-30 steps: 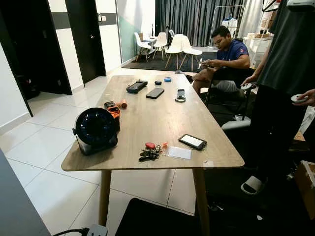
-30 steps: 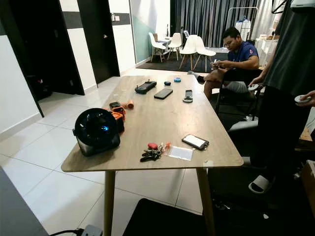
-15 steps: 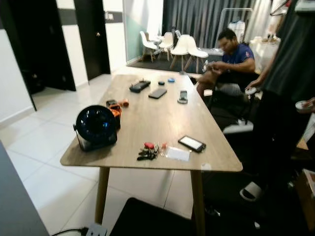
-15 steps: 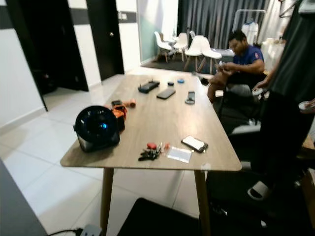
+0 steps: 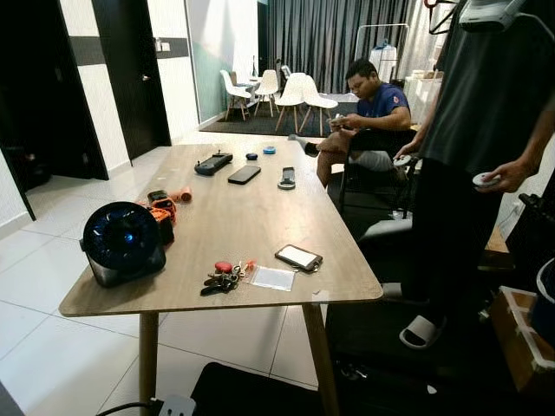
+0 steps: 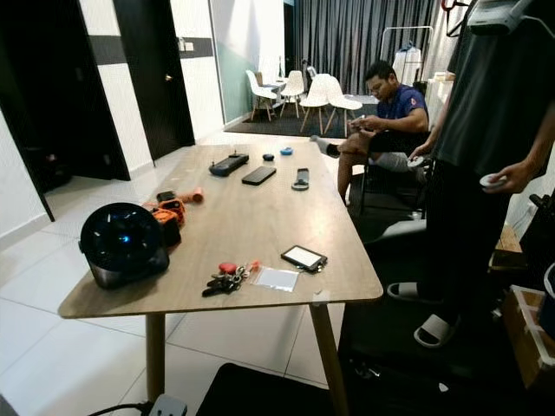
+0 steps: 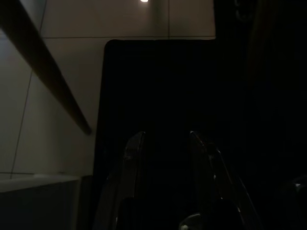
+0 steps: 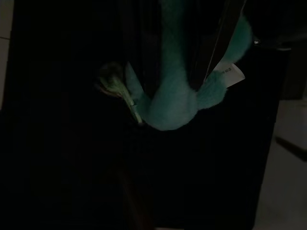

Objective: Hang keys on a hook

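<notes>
A bunch of keys (image 5: 224, 276) with a red fob lies near the front edge of the wooden table (image 5: 234, 195), left of a small clear plastic bag (image 5: 273, 278). In the dark left wrist view my left gripper (image 7: 165, 141) hangs low over a black floor mat (image 7: 158, 86), its two fingers apart with nothing between them. The right wrist view is very dark. It shows a teal fluffy thing (image 8: 175, 103) with a white tag against black.
On the table stand a round black fan (image 5: 121, 243), an orange tool (image 5: 160, 208), a phone (image 5: 299, 257) and several remotes at the far end. A person (image 5: 486, 130) stands close at the table's right side, another person (image 5: 368, 113) sits beyond. A black mat (image 5: 251, 394) lies in front.
The camera has shifted, so the table now sits further left in the picture and the standing person takes up more of the right side. The things on the table have not moved.
</notes>
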Robot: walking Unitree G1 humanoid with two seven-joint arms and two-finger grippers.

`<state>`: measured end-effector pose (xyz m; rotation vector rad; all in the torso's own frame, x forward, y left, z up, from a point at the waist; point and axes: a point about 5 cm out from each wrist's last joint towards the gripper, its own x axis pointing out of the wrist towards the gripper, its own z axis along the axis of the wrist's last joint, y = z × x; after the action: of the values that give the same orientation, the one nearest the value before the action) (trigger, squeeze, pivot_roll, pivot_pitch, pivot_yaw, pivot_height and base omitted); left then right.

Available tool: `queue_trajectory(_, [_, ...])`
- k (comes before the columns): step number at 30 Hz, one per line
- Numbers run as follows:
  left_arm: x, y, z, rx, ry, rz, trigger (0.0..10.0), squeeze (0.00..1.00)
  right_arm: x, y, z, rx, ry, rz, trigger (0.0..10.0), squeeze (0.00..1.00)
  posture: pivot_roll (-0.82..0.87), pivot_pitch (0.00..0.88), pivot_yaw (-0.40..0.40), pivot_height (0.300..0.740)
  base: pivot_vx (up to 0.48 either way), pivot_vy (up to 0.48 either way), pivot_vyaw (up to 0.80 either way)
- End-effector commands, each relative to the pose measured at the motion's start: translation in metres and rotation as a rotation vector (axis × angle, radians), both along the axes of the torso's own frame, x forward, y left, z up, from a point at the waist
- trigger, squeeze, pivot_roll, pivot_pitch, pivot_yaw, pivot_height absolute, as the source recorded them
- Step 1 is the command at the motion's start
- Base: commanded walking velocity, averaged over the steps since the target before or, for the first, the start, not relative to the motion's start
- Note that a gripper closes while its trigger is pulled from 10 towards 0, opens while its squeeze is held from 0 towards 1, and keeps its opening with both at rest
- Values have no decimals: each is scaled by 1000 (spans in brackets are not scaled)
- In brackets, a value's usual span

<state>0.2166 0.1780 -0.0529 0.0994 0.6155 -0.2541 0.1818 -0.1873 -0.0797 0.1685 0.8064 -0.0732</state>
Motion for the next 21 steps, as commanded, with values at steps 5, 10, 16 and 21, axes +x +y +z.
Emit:
queue_trajectory(5, [0,4,0,11,3,13,10000,0,0,1,0,-5,-2,28,10000,0,53,10,28,740,0,0,720])
queue_trajectory(10, [-1,3,0,8,2,6,10000,0,0,1,0,-3,0,34,10000,0,54,5,25,740,0,0,800])
queue_trajectory(16, [-2,4,-1,11,6,-2,10000,0,1,3,0,-2,-1,45,10000,0,54,1,25,740,0,0,800])
queue_trajectory(21, [-3,4,-1,9,9,-3,10000,0,1,4,0,1,-2,51,10000,0,54,1,25,740,0,0,800])
